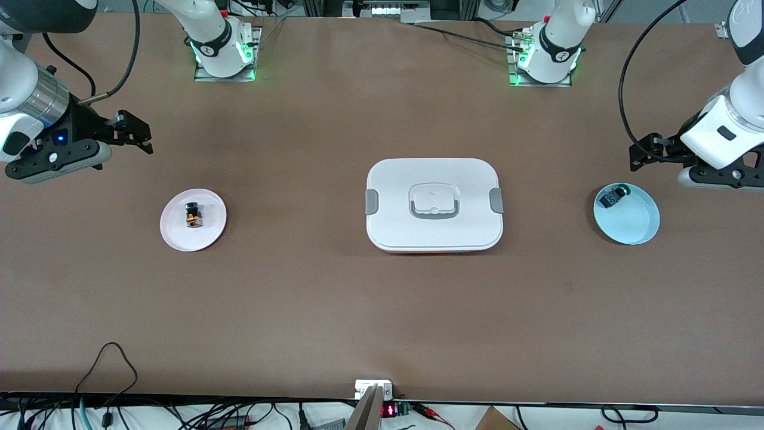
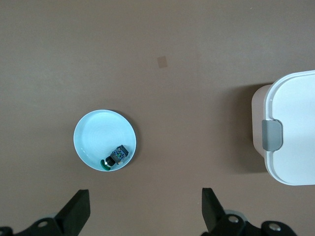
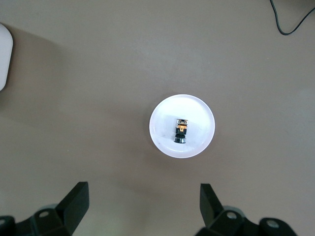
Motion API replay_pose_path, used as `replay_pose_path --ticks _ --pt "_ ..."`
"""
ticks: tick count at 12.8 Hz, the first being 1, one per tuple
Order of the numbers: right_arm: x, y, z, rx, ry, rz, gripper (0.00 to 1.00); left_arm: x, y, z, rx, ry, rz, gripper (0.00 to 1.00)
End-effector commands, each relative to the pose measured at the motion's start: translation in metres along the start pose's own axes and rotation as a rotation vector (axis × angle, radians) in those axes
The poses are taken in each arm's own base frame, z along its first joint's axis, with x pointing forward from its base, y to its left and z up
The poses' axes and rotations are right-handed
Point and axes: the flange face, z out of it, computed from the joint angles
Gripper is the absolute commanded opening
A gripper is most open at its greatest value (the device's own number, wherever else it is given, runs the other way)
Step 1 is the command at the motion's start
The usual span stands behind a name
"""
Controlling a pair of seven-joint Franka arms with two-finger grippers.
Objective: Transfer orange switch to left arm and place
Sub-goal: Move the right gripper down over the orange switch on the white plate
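Note:
The orange switch [image 1: 192,215] lies on a small white plate [image 1: 179,236] toward the right arm's end of the table. It also shows in the right wrist view [image 3: 181,130], on the same plate [image 3: 202,123]. My right gripper [image 1: 136,132] hangs open and empty over bare table beside that plate; it also shows in its own wrist view [image 3: 142,189]. The white lidded box [image 1: 434,204] stands mid-table, between the two plates. My left gripper [image 1: 640,153] hangs open and empty over the table beside a light blue plate [image 1: 632,224]; it also shows in its own wrist view [image 2: 145,196].
The light blue plate holds a small black-grey block with a green tip [image 1: 612,196], also seen in the left wrist view [image 2: 117,156]. The box's end with a grey clip [image 2: 272,134] shows in the left wrist view. Cables lie along the table edge nearest the front camera.

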Motion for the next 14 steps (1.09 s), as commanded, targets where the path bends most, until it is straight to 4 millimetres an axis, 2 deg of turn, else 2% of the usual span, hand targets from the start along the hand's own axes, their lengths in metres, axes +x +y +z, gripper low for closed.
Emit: replay_pose_path --ticks 1,4,6,8,10,13,14 --pt "0.002 0.002 -0.004 0.005 -0.005 -0.009 1.00 0.003 -0.002 -0.005 -0.016 -0.006 -0.006 1.00" --pt "0.003 0.004 0.000 0.006 -0.011 -0.012 1.00 0.003 -0.002 -0.005 -0.016 -0.006 -0.006 1.00" --pt "0.003 0.005 0.012 0.022 -0.038 -0.010 1.00 0.003 -0.002 -0.005 -0.016 -0.006 -0.006 1.00" --pt "-0.002 -0.002 0.030 0.050 -0.134 -0.127 1.00 0.003 -0.002 -0.005 -0.016 -0.006 -0.006 1.00" --pt "0.006 0.006 0.059 0.089 -0.169 -0.341 1.00 0.003 -0.001 -0.005 -0.016 -0.006 -0.007 1.00" --pt "0.019 0.015 0.101 0.110 -0.212 -0.547 1.00 0.003 -0.001 -0.005 -0.016 -0.006 -0.007 1.00" --pt "0.023 0.016 0.121 0.114 -0.226 -0.663 1.00 0.003 -0.001 -0.005 -0.016 -0.006 -0.007 1.00"
